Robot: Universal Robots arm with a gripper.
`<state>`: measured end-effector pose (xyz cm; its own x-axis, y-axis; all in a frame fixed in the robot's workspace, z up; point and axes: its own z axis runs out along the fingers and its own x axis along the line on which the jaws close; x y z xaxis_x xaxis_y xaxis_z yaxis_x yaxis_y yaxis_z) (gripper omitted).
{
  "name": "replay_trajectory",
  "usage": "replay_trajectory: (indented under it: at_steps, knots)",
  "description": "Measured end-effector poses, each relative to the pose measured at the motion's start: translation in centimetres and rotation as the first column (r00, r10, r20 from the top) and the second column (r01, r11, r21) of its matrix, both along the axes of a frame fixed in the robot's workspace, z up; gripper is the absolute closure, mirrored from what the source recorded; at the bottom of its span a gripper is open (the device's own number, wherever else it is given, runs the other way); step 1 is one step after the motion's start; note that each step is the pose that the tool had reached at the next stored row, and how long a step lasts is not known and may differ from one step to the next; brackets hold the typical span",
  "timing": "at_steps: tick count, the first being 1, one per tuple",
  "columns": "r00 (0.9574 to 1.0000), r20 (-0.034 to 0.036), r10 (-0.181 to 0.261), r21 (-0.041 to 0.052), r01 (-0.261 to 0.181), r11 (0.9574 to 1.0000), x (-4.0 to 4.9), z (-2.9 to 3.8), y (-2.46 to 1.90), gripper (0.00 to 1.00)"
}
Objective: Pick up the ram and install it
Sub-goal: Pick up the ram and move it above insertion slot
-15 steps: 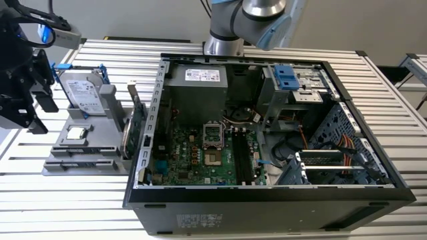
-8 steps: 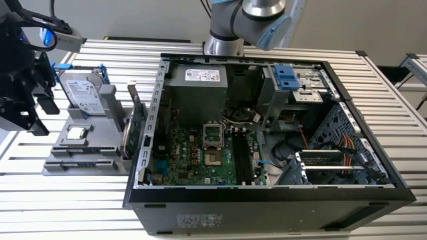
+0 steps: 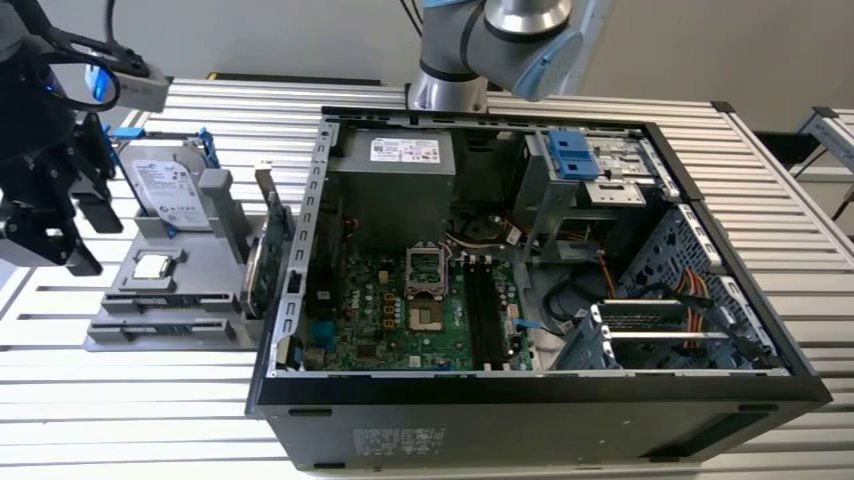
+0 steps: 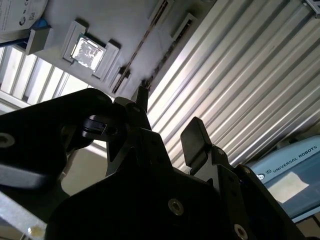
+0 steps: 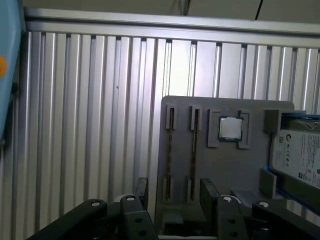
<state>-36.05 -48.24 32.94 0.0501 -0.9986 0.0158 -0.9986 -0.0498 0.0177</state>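
Starting with the exterior view: found the black gripper [image 3: 54, 250] at the left edge of the frame, raised beside a grey parts holder [image 3: 114, 338] on a slatted metal table [image 3: 134, 410]. Saw nothing in its grasp. Noted a hard drive [image 3: 174, 195] propped at the holder's upper end, a small silver processor [image 3: 155, 265] just below it in the frame, and a green expansion card [image 3: 274, 255] standing on edge at the holder's right side. Found an open computer case [image 3: 320, 200] across the middle and right of the frame, with a green motherboard [image 3: 400, 310] on its floor and the robot arm [image 3: 494, 40] at top centre.

Moving to the second wrist view: saw the gripper [image 4: 167, 117] with its two dark fingers [image 4: 195, 137] spread apart and empty. Found the ram [image 4: 145, 42] beyond them, a thin dark strip seen edge-on, seated in a slot of the holder [image 4: 115, 20] just beside the processor [image 4: 87, 50].

Turning to the first wrist view: saw the gripper [image 5: 175, 192] again with fingers [image 5: 207, 192] apart, clasping nothing, near one end of the holder [image 5: 225, 170]. Found the ram [image 5: 192, 150] on its edge in the slot nearer the processor [image 5: 230, 128], apart from the fingers. Noted a second slot alongside with a similar thin strip, and the hard drive [image 5: 300, 150] past the processor.
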Motion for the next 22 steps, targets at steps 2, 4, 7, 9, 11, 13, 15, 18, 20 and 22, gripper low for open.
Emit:
replay_trajectory:
  at_steps: [2,4,7,9,11,13,15,18,20,22]
  knots:
    - [1.0,-0.0001,0.0,0.0,0.0,1.0,0.04,-0.11,0.0,0.0]
    - [1.0,0.0,-0.001,0.0,0.001,1.0,0.08,-0.23,0.01,0.0]
    - [1.0,0.0001,-0.001,0.0001,0.001,1.0,0.11,-0.43,0.01,0.0]
    - [1.0,-0.0001,-0.001,-0.0001,0.001,1.0,0.12,-0.55,0.01,0.0]
    - [1.0,0.0,-0.001,-0.0006,0.001,1.0,0.13,-0.7,0.01,0.0]
    - [1.0,-0.0001,-0.002,-0.0012,0.002,1.0,0.12,-0.84,0.03,0.0]
    - [1.0,0.0,-0.002,-0.0017,0.002,1.0,0.13,-0.99,0.05,0.0]
    - [1.0,-0.0001,-0.003,-0.0022,0.003,1.0,0.12,-1.2,0.11,0.0]
    - [1.0,0.0,-0.004,-0.0022,0.004,1.0,0.12,-1.33,0.26,0.0]
    - [1.0,0.0,-0.005,-0.0026,0.005,1.0,0.12,-1.43,0.47,0.0]
